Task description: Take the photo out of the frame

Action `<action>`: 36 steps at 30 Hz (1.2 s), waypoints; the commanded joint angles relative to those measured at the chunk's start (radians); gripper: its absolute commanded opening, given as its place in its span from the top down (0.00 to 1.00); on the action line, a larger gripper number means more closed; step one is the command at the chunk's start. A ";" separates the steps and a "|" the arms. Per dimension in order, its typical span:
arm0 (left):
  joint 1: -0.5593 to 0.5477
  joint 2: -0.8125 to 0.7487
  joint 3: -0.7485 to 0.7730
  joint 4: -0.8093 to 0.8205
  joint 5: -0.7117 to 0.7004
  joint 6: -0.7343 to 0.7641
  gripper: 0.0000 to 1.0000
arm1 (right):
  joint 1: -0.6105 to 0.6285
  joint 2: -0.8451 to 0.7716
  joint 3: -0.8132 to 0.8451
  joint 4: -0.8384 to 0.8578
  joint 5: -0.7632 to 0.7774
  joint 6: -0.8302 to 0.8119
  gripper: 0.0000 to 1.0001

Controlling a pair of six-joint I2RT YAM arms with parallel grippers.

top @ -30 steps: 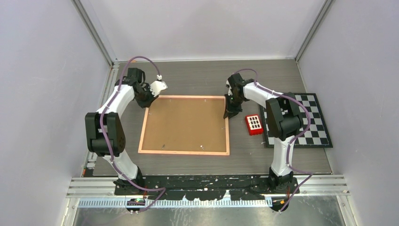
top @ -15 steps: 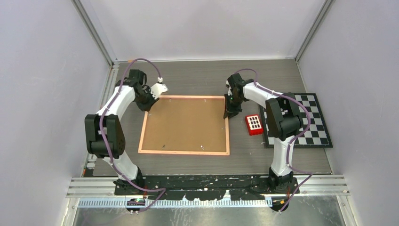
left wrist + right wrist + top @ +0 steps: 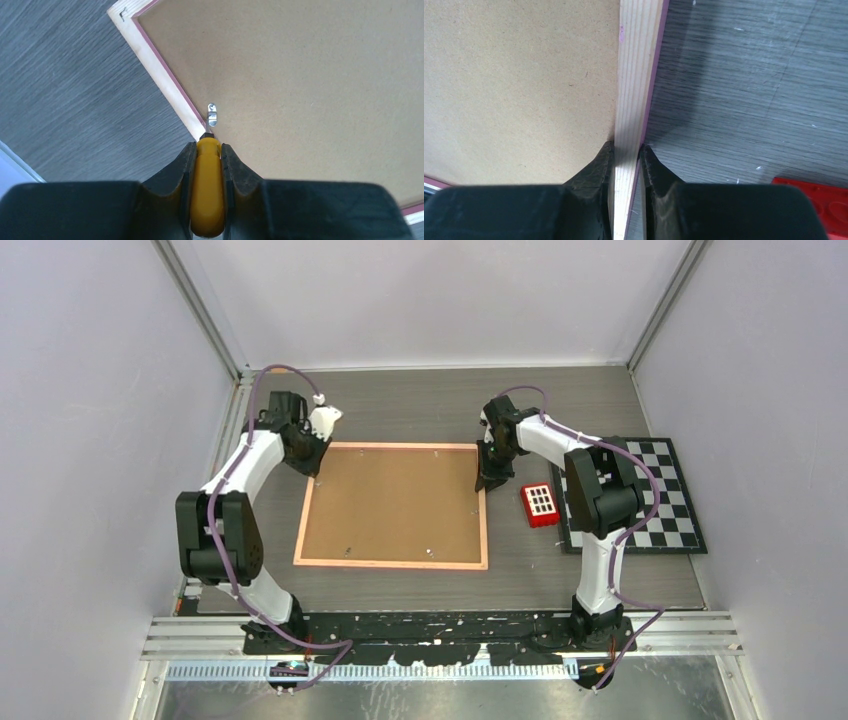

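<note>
Clamping frame [image 3: 631, 75] edge, right gripper [image 3: 625, 149] | left gripper [image 3: 207, 150] holds yellow tool [image 3: 207, 195]

The table [image 3: 400, 405] is a dark grey, wood-grained surface walled in on three sides by pale panels. In its middle the frame [image 3: 392, 502] lies flat with its back up: a brown fibreboard panel inside a thin pink border, its long sides running across the table. A small metal clip [image 3: 212, 114] sits on the panel just inside the border near the far left corner. Just right of the frame, apart from it, a small red block [image 3: 540, 504] with a white panel of dark squares on top rests on the grey surface. Beside that block a black-and-white checkerboard [image 3: 665, 510] lies flat near the right edge, turned slightly askew.
</note>
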 commanded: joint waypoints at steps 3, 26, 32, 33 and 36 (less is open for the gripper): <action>-0.026 -0.018 -0.074 -0.014 0.199 -0.230 1.00 | 0.005 0.035 -0.003 0.022 0.051 -0.008 0.99; -0.041 -0.052 0.027 0.013 0.294 -0.318 1.00 | 0.004 0.033 0.051 0.002 0.096 -0.119 0.99; -0.012 -0.087 0.053 -0.013 0.298 -0.321 1.00 | -0.001 0.122 0.276 -0.032 0.112 -0.367 0.99; -0.008 -0.092 0.056 -0.017 0.299 -0.321 1.00 | -0.003 0.147 0.327 -0.043 0.109 -0.415 1.00; 0.001 -0.101 0.056 -0.026 0.297 -0.318 1.00 | -0.005 0.231 0.476 -0.083 0.083 -0.557 0.99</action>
